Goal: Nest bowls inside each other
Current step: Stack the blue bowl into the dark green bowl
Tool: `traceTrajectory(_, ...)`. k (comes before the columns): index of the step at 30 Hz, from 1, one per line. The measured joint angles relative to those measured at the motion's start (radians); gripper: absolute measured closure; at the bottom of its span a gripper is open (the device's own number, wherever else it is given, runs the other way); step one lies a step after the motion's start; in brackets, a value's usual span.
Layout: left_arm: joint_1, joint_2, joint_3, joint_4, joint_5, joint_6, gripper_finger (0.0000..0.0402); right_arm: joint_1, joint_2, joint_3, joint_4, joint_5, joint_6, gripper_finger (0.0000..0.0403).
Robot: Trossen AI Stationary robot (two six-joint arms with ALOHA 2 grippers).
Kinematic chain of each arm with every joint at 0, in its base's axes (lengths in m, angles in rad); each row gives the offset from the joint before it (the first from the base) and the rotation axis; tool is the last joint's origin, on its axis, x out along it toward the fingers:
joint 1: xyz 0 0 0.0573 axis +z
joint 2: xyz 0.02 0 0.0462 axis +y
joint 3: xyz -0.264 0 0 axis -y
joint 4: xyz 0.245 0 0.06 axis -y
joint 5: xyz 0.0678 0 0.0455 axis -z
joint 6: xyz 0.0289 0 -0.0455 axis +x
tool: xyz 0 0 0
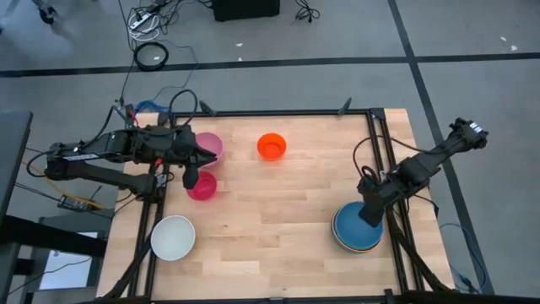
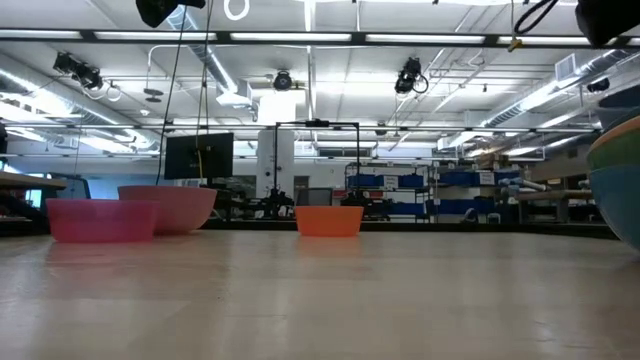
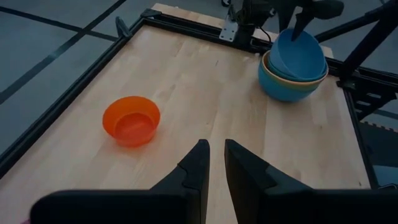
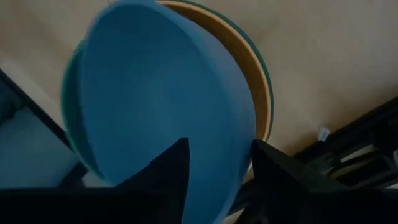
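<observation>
On the right stands a stack: a blue bowl (image 3: 298, 56) lies tilted in a yellow-orange bowl (image 4: 249, 74), which sits in a teal bowl (image 3: 283, 87). My right gripper (image 4: 219, 143) points down over the stack (image 1: 356, 228), open, with the blue bowl's rim between its fingers. On the left, my left gripper (image 3: 214, 165) hovers above a pink bowl (image 1: 208, 145) and a magenta bowl (image 1: 202, 187). Its fingers stand a narrow gap apart, with nothing between them. An orange bowl (image 1: 272, 146) and a white bowl (image 1: 173, 237) stand alone on the table. My right gripper comes from above, with one finger (image 4: 168, 168) inside the blue bowl and one finger (image 4: 273, 168) outside its wall (image 4: 239, 162). I cannot tell whether either finger touches the wall. The bowl leans tilted inside the yellow-orange bowl.
A black frame (image 1: 287, 112) borders the wooden table (image 1: 278, 219). The middle and near part of the tabletop show bare wood between the orange bowl, the white bowl and the stack. Cables (image 1: 152, 55) lie on the floor beyond the far edge.
</observation>
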Motion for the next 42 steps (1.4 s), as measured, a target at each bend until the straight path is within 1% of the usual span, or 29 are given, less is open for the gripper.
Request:
traceTrajectory(6, 0.000, 0.000, 0.000, 0.000, -0.001, 0.000, 0.0344, 0.008, -0.044, 0.000, -0.033, 0.048, 0.046, 0.0244)
traceTrajectory(10, 0.000, 0.000, 0.000, 0.000, -0.001, 0.000, 0.0344, 0.008, -0.050, 0.000, -0.070, 0.047, 0.058, 0.0245)
traceTrajectory(16, 0.000, 0.000, 0.000, 0.000, -0.001, -0.001, 0.0344, 0.008, -0.051, 0.000, -0.067, 0.028, 0.060, 0.0245)
traceTrajectory(20, 0.000, 0.000, 0.000, 0.000, -0.001, -0.005, 0.0344, 0.014, -0.050, 0.045, -0.072, 0.024, 0.076, 0.0246)
traceTrajectory(22, 0.000, 0.000, 0.000, 0.000, -0.002, -0.005, 0.0344, 0.024, -0.050, 0.084, -0.073, 0.057, 0.080, 0.0247)
traceTrajectory(25, 0.000, 0.000, 0.000, 0.000, -0.002, -0.005, 0.0344, 0.037, -0.050, 0.135, -0.086, 0.161, 0.079, 0.0248)
traceTrajectory(29, 0.000, 0.000, 0.000, 0.000, -0.008, -0.003, 0.0344, 0.040, -0.046, 0.139, -0.105, 0.264, 0.064, 0.0248)
traceTrajectory(34, 0.000, 0.000, 0.000, 0.000, -0.012, -0.003, 0.0344, 0.040, -0.011, 0.104, -0.141, 0.279, 0.073, 0.0248)
traceTrajectory(42, 0.000, 0.000, 0.000, 0.000, -0.012, 0.000, 0.0344, 0.040, 0.083, 0.092, -0.167, 0.256, 0.073, 0.0254)
